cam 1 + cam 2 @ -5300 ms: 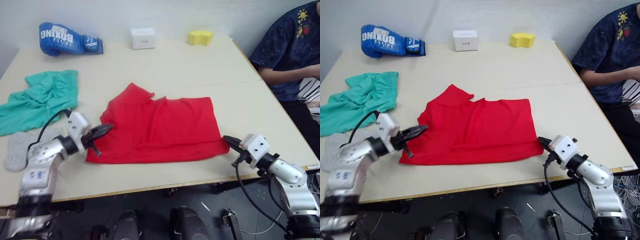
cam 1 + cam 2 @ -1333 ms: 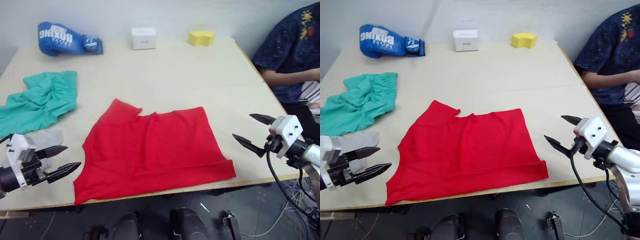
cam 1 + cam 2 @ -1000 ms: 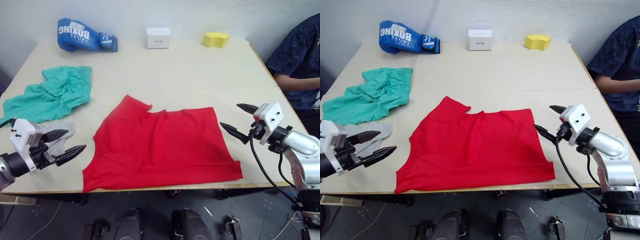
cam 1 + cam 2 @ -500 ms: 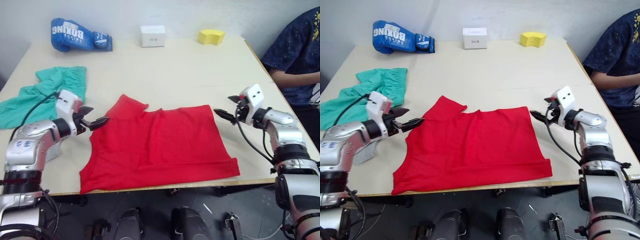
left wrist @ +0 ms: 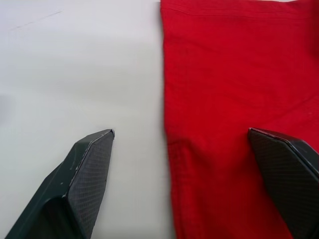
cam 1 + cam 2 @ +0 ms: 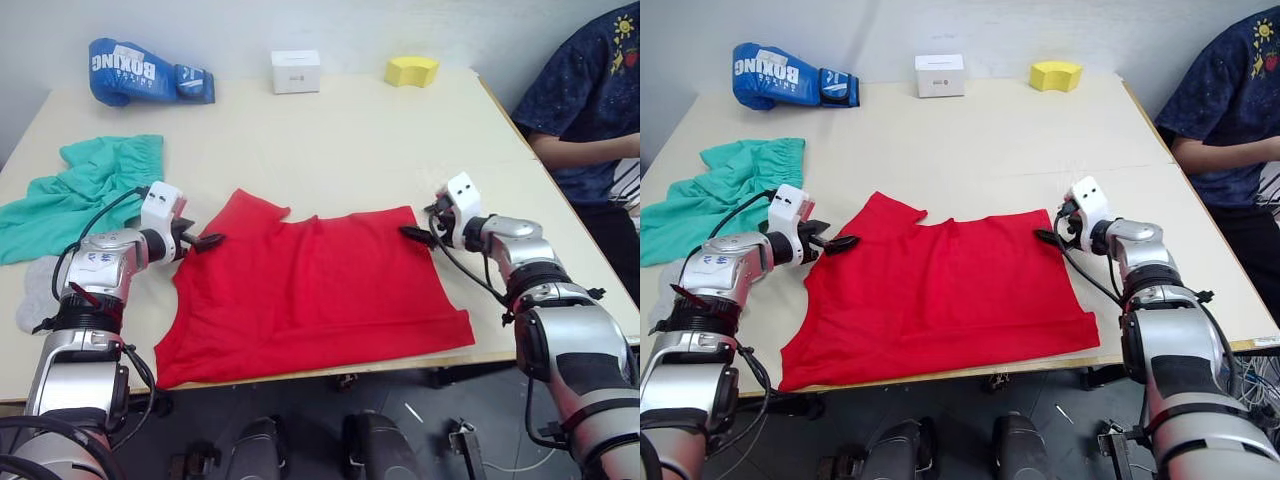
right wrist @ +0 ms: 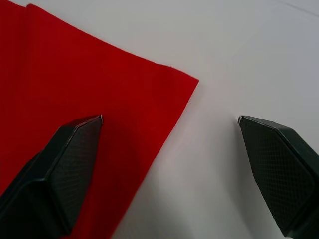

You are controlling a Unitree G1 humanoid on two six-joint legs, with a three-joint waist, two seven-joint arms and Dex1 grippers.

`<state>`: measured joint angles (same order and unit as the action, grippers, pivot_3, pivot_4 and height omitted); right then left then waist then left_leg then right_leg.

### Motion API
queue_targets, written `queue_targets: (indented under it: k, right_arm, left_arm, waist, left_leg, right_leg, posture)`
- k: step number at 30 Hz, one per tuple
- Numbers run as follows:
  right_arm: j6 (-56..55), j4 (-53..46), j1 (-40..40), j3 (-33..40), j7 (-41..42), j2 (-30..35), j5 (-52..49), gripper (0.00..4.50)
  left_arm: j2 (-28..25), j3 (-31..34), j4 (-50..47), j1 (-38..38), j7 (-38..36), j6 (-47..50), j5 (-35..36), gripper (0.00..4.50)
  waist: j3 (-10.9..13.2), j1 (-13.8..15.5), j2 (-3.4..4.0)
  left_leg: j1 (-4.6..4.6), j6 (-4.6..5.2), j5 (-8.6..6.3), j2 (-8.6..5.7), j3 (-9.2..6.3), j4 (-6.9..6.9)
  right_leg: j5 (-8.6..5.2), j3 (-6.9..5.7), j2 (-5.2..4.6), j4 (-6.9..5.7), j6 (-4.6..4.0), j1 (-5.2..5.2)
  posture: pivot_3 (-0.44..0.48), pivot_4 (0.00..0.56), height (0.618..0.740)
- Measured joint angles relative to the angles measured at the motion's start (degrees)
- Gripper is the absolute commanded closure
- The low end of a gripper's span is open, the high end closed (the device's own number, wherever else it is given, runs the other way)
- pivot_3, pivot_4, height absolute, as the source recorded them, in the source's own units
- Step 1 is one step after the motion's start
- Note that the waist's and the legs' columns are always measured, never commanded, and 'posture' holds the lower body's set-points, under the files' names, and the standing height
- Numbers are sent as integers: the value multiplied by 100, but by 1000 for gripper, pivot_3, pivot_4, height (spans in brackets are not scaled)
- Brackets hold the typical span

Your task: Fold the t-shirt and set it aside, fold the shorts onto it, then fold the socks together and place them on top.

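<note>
You had the left gripper spread wide, straddling the t-shirt's left edge at the sleeve, and the right gripper equally wide, straddling its far right corner. The shirt lay flat near the table's front edge. The shorts sat crumpled at far left, socks just beside them.

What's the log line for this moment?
step: fold t-shirt | left gripper: open, straddling edge | right gripper: open, straddling corner
</note>
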<state>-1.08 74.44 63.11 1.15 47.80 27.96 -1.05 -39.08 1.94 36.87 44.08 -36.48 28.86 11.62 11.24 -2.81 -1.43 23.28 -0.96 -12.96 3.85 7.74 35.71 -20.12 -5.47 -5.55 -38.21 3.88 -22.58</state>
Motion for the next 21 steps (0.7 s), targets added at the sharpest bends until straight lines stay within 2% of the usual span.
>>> queue_targets:
  k: [13,16,21]
  right_arm:
    - [366,147,316,211,-293,-427,89,61]
    - [340,146,316,214,-443,-469,133,676]
    - [246,152,314,232,-625,-527,172,2417]
  left_arm:
    - [-5,101,-3,-18,-63,22,-92,0]
    - [-5,143,-43,-52,-63,64,-91,0]
    - [-6,158,-92,-65,-60,124,-94,0]
  waist:
    - [0,-36,0]
    - [0,-44,0]
    - [0,-47,0]
  left_leg:
    - [-1,0,-2,1,4,1]
    - [-3,-1,-2,1,6,1]
    - [-5,-2,-3,2,10,0]
  right_leg:
    - [0,50,0,-9,0,-4]
    - [0,52,-1,-10,0,-3]
    - [0,58,0,-12,0,-6]
  posture:
    - [0,150,740]
    - [0,150,740]
    - [0,150,740]
